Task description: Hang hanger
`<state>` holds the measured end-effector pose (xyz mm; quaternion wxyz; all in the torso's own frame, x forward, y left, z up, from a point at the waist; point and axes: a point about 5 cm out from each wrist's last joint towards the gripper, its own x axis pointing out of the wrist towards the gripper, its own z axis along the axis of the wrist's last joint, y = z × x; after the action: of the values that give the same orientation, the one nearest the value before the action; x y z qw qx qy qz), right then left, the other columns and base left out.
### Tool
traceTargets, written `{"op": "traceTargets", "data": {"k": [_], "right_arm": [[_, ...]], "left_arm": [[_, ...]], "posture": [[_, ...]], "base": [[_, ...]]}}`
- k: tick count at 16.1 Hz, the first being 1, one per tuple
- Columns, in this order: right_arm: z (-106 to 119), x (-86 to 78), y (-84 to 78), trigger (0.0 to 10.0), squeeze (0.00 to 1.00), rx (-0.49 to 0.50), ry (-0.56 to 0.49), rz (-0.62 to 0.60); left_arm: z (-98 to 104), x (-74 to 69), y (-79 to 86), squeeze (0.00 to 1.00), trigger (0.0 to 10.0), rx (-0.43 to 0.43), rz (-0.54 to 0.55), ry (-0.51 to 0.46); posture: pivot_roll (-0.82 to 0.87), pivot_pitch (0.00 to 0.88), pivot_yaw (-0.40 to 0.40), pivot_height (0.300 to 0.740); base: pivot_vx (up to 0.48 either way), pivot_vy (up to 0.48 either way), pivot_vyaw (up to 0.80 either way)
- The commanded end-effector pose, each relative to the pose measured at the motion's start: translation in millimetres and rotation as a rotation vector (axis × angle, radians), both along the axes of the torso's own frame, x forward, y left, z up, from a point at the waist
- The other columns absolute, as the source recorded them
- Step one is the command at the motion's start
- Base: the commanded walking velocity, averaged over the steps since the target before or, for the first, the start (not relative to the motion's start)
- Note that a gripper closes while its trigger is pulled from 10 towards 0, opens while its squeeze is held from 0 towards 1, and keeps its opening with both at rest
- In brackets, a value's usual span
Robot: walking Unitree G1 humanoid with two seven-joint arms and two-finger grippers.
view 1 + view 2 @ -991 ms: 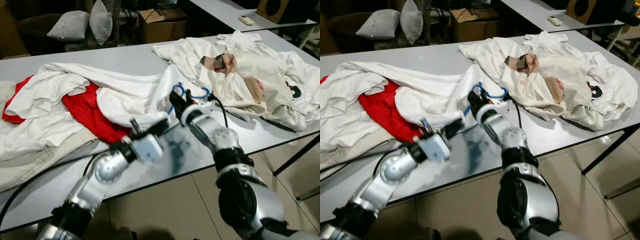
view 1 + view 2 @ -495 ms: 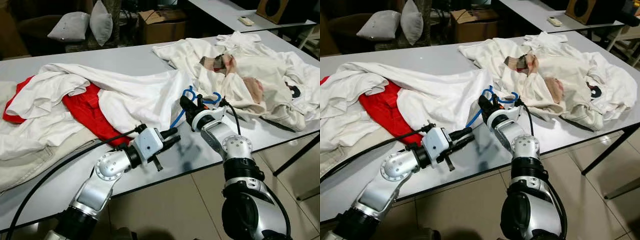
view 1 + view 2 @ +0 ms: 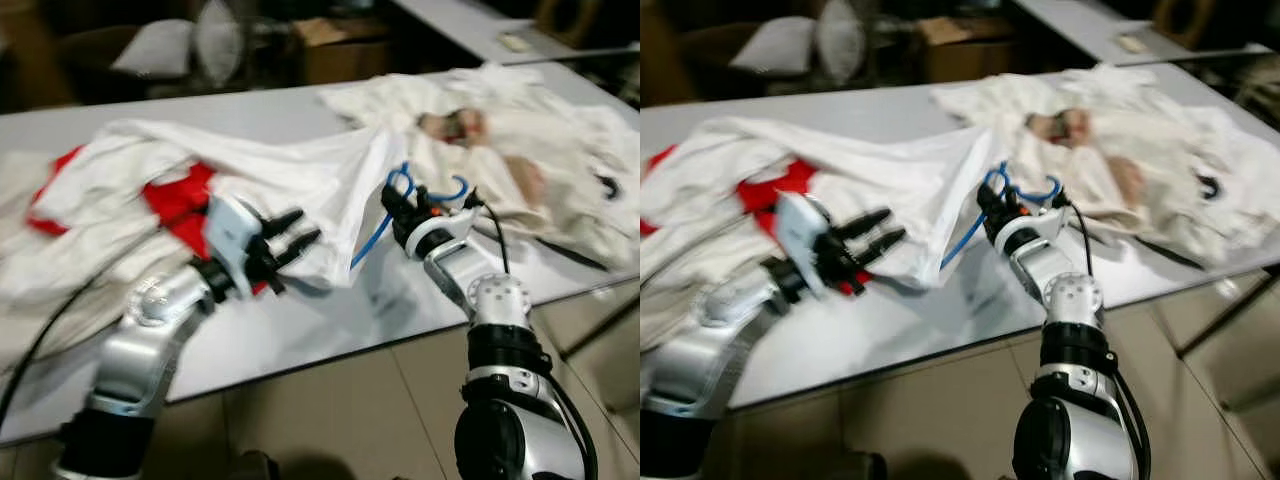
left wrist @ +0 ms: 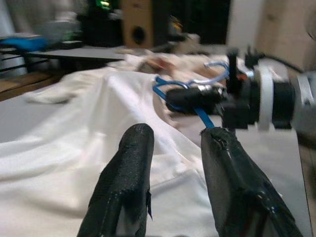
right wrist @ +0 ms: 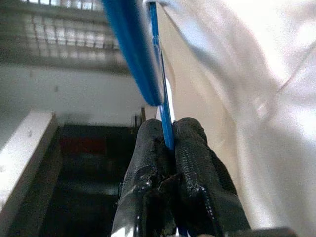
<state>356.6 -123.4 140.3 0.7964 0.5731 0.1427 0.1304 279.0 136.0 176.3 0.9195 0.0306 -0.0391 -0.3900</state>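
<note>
A blue hanger point(image 3: 372, 233) sits inside a white garment point(image 3: 310, 180), its hook point(image 3: 400, 183) standing up above the cloth. My right gripper point(image 3: 396, 203) is shut on the hanger's thin wire just below the hook; the right wrist view shows the blue wire point(image 5: 165, 116) pinched between the two black fingers point(image 5: 148, 148). My left gripper point(image 3: 297, 228) is open, held above the table right next to the garment's hanging edge, its fingers point(image 4: 131, 168) pointing at the hanger point(image 4: 180, 86) and the right gripper point(image 4: 197, 96). Most of the hanger is hidden under the cloth.
The grey table point(image 3: 300, 330) also carries a red garment point(image 3: 175, 195) under white cloth on the left, and a heap of white clothes point(image 3: 520, 130) on the right. Behind the table stand a cardboard box point(image 3: 345, 45) and pillows point(image 3: 150, 60).
My left arm has risen off the table's front and swung its open gripper up to the white garment. The right gripper has drawn the hanger and cloth a little to the right.
</note>
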Motion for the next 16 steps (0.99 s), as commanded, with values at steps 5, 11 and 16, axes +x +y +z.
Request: {"op": "traceTargets", "data": {"k": [5, 11, 16], "right_arm": [[51, -23.1, -14.0, 10.0, 0.00, -0.168, -0.205, 0.114], [130, -75.8, -23.1, 10.0, 0.00, -0.306, -0.582, 0.352], [129, -108.4, -14.6, 10.0, 0.00, -0.341, -0.695, 0.601]], "left_arm": [[-11, -10.9, 24.7, 0.00, 10.0, 0.057, 0.218, 0.144], [-27, -38.0, 20.6, 0.00, 10.0, 0.021, 0.336, 0.243], [-27, -50.7, 10.0, 0.00, 10.0, -0.006, 0.304, 0.280]], "posture": [[0.10, 0.000, 0.005, 0.740], [0.08, 0.000, -0.020, 0.740], [0.08, 0.000, -0.053, 0.740]], "base": [[0.000, 0.000, 0.80], [0.000, 0.000, 0.80], [0.000, 0.000, 0.80]]}}
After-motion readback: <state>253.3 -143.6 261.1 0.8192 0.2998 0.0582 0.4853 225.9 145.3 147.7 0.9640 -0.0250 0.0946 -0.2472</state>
